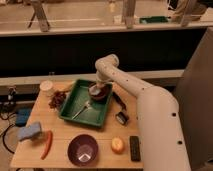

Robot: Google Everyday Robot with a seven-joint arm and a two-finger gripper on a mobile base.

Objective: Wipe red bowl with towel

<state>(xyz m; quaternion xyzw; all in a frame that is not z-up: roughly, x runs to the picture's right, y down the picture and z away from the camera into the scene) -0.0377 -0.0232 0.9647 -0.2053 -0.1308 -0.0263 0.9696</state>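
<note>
Gripper point(98, 86): reaching down into the red bowl point(100, 94), pressing on the towel point(96, 89); finger state hidden.
Red bowl: sitting in the green tray point(75, 105) on the surface point(60, 145).

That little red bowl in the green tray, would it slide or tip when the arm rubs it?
Probably it slides a bit: the red bowl sits loose in the smooth green tray. The tray's wall beside it should likely stop it. It looks low and wide, so tipping seems unlikely. The gripper presses the towel down from above, which likely steadies it.
</note>
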